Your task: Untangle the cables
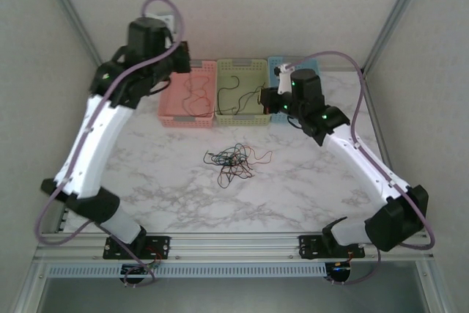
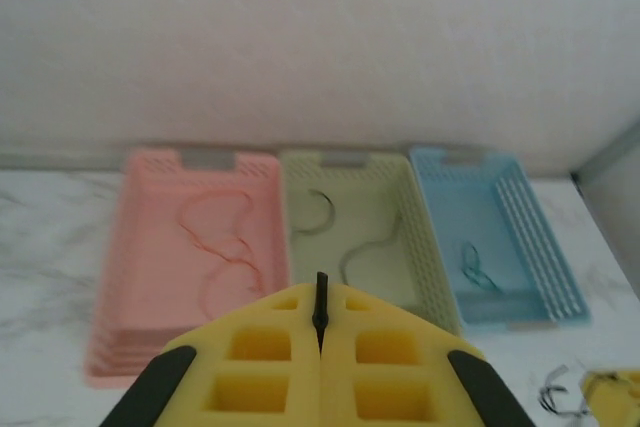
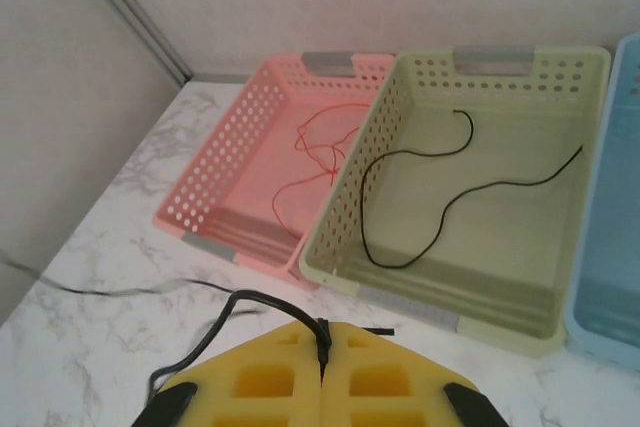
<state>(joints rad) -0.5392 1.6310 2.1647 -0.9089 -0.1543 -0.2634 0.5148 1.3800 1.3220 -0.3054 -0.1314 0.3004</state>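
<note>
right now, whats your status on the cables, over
Left pincer shut on a black strand, right pincer shut on a black cable. Tangle of cables loose on the table; some sorted in pink basket, green basket, blue basket. Nothing seen in the way.

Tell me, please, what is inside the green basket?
A thin black cable lies loose on the green basket's floor; from above, the right arm hides its right edge.

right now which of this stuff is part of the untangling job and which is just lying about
Job: tangled cables; black cable at the right pincer; pink basket, green basket, blue basket, each holding sorted cable.
Just there: arm hoses; marble table; metal frame.
</note>
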